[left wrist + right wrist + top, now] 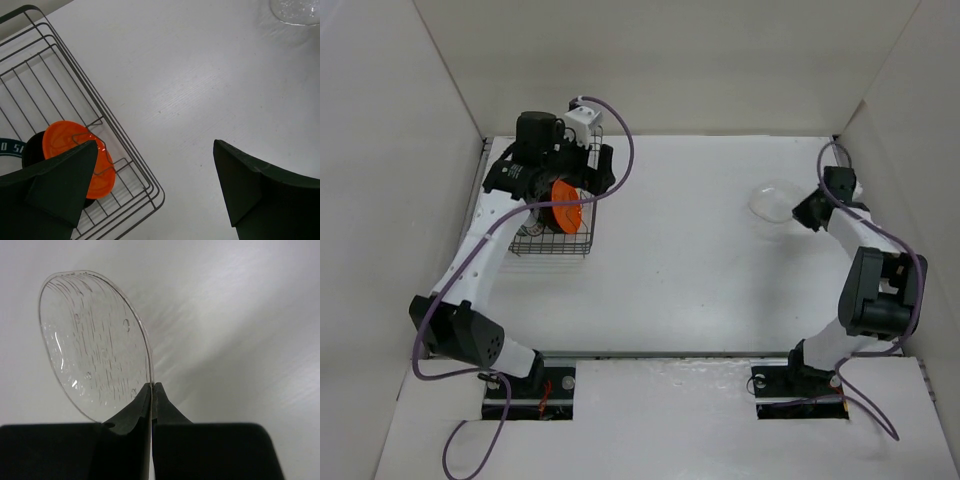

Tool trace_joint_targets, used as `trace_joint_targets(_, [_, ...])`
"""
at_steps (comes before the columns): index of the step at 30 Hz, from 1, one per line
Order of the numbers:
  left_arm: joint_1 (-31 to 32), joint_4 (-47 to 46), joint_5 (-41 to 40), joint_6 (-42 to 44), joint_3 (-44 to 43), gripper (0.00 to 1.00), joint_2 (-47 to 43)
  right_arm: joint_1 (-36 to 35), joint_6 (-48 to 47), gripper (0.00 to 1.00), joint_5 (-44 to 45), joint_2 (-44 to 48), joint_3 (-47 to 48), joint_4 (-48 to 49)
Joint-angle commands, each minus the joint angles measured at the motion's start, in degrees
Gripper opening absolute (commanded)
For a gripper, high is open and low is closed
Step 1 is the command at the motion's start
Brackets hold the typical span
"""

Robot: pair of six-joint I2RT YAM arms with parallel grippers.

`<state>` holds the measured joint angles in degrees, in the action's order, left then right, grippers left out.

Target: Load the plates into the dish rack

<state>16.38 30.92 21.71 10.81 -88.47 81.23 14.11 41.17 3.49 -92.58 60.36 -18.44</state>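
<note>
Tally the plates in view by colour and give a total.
Orange round plate: 1
Glossy black round plate: 1
Clear transparent round plate: 1
Dark-rimmed plate, only its edge showing: 1
Total: 4

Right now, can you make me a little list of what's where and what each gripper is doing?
dish rack: far left of the table
orange plate: tilted inside the dish rack
black plate: just behind the orange plate
left gripper: open, empty, over the rack's corner
right gripper: shut on the rim of the clear plate, far right
</note>
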Motion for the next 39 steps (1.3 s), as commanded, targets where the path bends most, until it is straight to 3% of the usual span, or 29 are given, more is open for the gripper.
trace_joint_targets(1, [0.8,-2.7,1.8,-2.5,-3.4,1.0,2.4,-8.4,-13.7,0.0,-8.0,4.8,1.0,8.5])
trace_joint_targets(5, [4.6,-4.0,2.3,-3.1,-4.3,1.0,4.4,-18.4,-19.3,0.0,-9.3,8.9,0.5,13.7])
trace_joint_targets(11, [5.2,-8.2,11.1,-6.2,-3.0,1.0,8.5,-31.0,-22.9,0.0,-10.6,13.4,1.2,20.3])
trace_joint_targets(18, [5.2,-7.7,14.6,-7.9,-6.2,1.0,12.3,-35.6,-22.3,0.0,-13.9,15.2,1.2,26.8])
trace_joint_targets(25, [5.2,-8.9,15.9,-7.9,-4.6,0.83,12.3,-38.4,-20.3,0.0,-17.5,13.9,1.7,29.5])
trace_joint_targets(29, [5.2,-8.9,17.3,-7.4,-4.6,0.48,12.3,-39.5,-18.9,0.0,-21.2,13.4,2.2,32.4])
trace_joint_targets(30, [5.2,-8.9,17.3,-7.4,-4.6,0.36,12.3,-40.0,-18.4,0.0,-21.8,12.9,2.2,33.2])
trace_joint_targets(31, [5.2,-8.9,17.3,-7.4,-4.6,0.13,12.3,-40.0,-18.4,0.0,-21.8,12.3,3.0,33.2])
trace_joint_targets(32, [5.2,-8.9,17.3,-7.4,-4.6,0.0,12.3,-40.6,-18.4,0.0,-21.8,12.3,3.0,33.2])
trace_joint_targets(33, [5.2,-8.4,16.7,-7.4,-4.6,0.0,12.3,-40.7,-18.4,0.0,-21.8,11.8,3.5,33.2])
trace_joint_targets(34, [5.2,-8.4,16.2,-7.4,-4.6,0.0,12.3,-40.7,-17.7,0.37,-20.3,11.8,3.5,33.2])
trace_joint_targets(35, [5.2,-9.2,14.3,-7.9,-4.0,0.0,11.5,-41.2,-17.7,0.65,-17.8,11.8,3.5,33.2])
trace_joint_targets(36, [4.5,-9.8,12.9,-8.4,-3.5,0.0,10.8,-41.2,-17.7,1.0,-16.1,11.8,3.5,32.5])
trace_joint_targets(39, [4.5,-11.7,-0.1,-10.6,-1.7,0.0,7.0,-41.2,-17.0,1.0,-6.3,10.7,4.7,27.5])
